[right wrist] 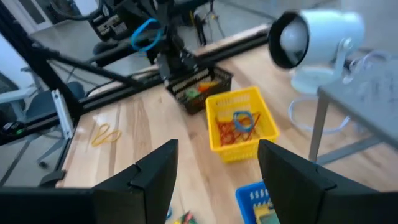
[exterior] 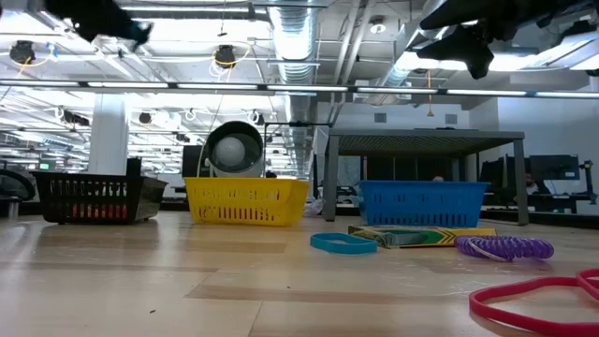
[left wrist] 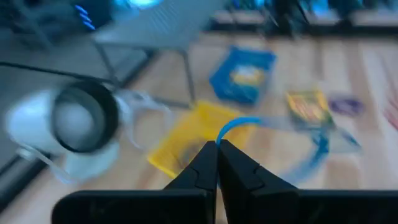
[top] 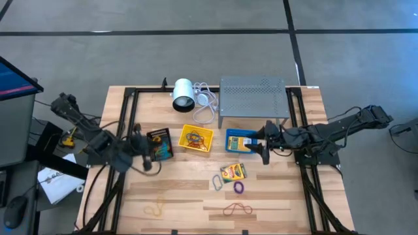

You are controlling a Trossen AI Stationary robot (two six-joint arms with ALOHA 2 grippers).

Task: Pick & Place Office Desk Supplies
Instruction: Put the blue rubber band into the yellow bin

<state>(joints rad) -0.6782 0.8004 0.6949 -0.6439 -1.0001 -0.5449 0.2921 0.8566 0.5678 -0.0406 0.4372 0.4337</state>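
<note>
My left gripper hovers high by the near left side of the black tray, shut on a thin blue rubber-band loop. My right gripper is open, raised over the blue tray, which holds a crayon box. Another yellow-and-green crayon box lies flat on the table. Next to it are a blue ring and a purple ring. A red band and a yellow band lie near the table's near edge. The yellow tray holds several bands. My left gripper pinches the blue rubber-band loop between its two shut fingers, at one spot on its edge. The rest of the loop stands free beyond the fingertips, lifted clear of the table and the trays.
A white cylinder with a white cable and a grey perforated rack stand at the far side behind the trays. Black frame rails run along both table sides. Bare wood lies between the trays and the near edge.
</note>
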